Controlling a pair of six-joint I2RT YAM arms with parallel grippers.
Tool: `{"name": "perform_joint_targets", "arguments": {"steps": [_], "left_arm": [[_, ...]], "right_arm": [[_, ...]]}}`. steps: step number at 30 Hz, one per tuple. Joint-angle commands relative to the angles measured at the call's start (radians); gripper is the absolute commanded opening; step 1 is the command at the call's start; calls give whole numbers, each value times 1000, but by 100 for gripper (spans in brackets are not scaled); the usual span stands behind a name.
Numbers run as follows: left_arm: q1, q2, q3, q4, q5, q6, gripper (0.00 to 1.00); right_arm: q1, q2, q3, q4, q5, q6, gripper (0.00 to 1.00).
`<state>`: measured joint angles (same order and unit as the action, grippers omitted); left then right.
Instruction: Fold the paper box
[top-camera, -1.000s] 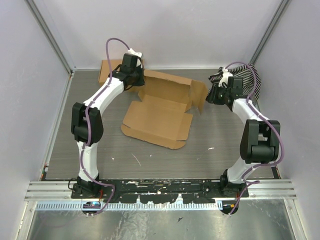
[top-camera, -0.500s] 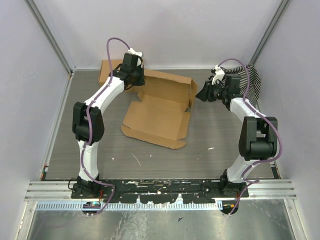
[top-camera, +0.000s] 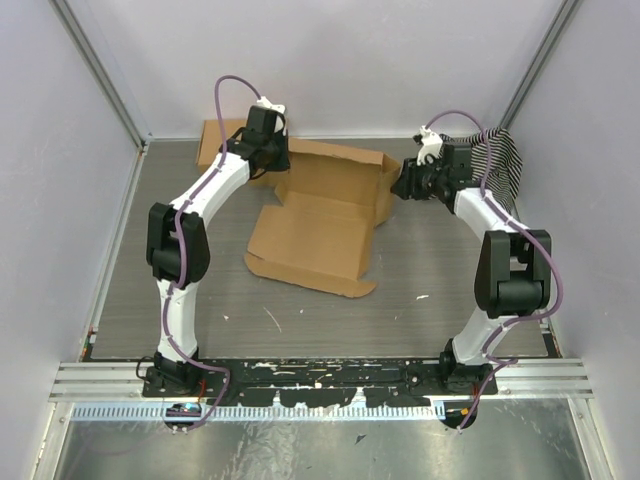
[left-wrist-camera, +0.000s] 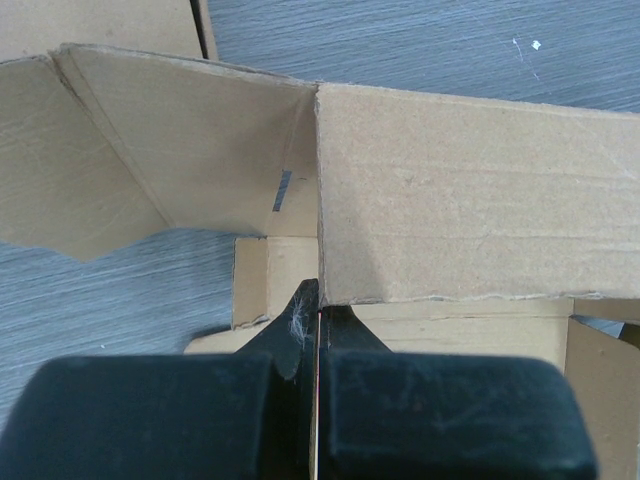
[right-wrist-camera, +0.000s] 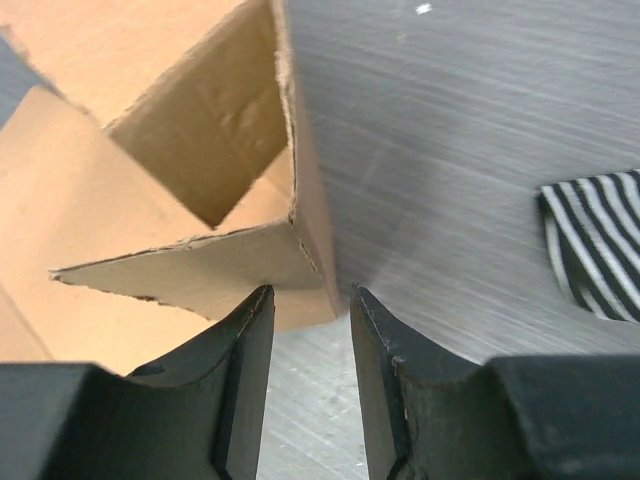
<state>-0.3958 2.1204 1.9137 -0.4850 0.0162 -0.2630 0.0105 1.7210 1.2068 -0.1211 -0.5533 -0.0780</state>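
The box (top-camera: 318, 225) lies on the table (top-camera: 450, 270) in the upper middle of the top view, between the two arms. It is a die-cut sheet only partly erected, and most of it is flat.

Status of the fold:
- The large panel toward the lower centre of the top view lies flat, its edge flaps not turned up.
- Along the far edge, the rear wall (left-wrist-camera: 470, 190) stands upright in the left wrist view. The flap (left-wrist-camera: 180, 140) beside it, at the upper left of that view, leans outward.
- At the right end, a side wall (right-wrist-camera: 215, 115) is raised and meets a short tab at a corner, as the right wrist view shows.

The left gripper (left-wrist-camera: 313, 300) is closed, fingertips together, at the corner where the rear wall ends. The edge of the wall runs in between the tips, and how firmly they press on the board cannot be told.

The right gripper (right-wrist-camera: 310, 292) has its jaws apart. The right corner edge sits just ahead of the gap and is not clamped. The cloth (right-wrist-camera: 600, 240) lies well apart, at the right edge of that view.

Assessment: the task appears to be at an early stage. Two walls are up but not locked. What remains is tucking the tabs, raising the other walls and closing the lid.
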Motion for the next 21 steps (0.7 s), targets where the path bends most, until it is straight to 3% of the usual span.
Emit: {"name": "perform_joint_targets", "arguments": {"steps": [1, 13, 21], "left_arm": [[0, 8, 6, -35, 6, 1, 0], [-1, 9, -11, -22, 7, 3, 0], [0, 45, 37, -44, 5, 0, 0]], "right_arm": [[-30, 19, 79, 19, 95, -6, 42], [-47, 93, 124, 66, -148, 30, 42], [-49, 136, 172, 60, -145, 37, 42]]}}
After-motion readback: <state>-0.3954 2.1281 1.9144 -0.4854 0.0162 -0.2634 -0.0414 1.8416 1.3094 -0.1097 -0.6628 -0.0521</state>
